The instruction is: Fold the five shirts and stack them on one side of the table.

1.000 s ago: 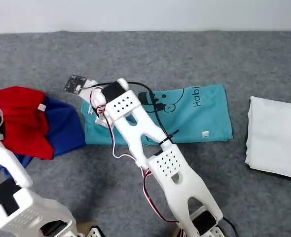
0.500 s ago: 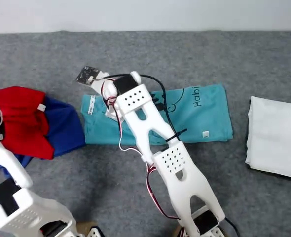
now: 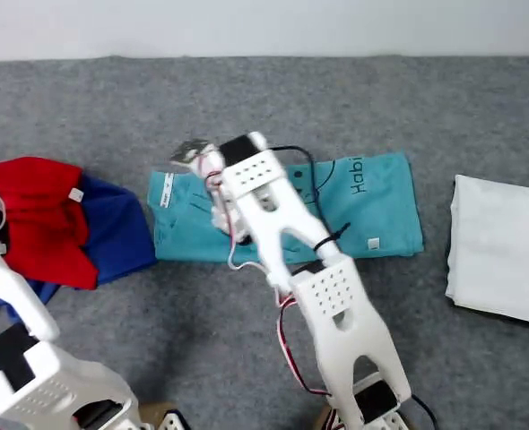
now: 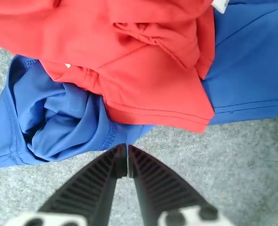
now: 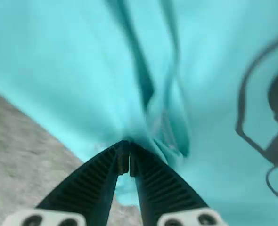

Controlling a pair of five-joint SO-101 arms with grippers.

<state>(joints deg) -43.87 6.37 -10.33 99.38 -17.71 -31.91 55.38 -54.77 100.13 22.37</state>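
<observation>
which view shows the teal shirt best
The high view: the teal shirt lies there end to end, with the right arm across it. The right wrist view gives a close patch of its cloth, bunched at the shut tips of the right gripper.

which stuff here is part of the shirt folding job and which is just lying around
Part of the job: teal shirt, red shirt, blue shirt, folded white shirt, right gripper shut on the teal shirt, left gripper shut at the blue shirt's edge.

Just there: grey table cover, white wall behind.
</observation>
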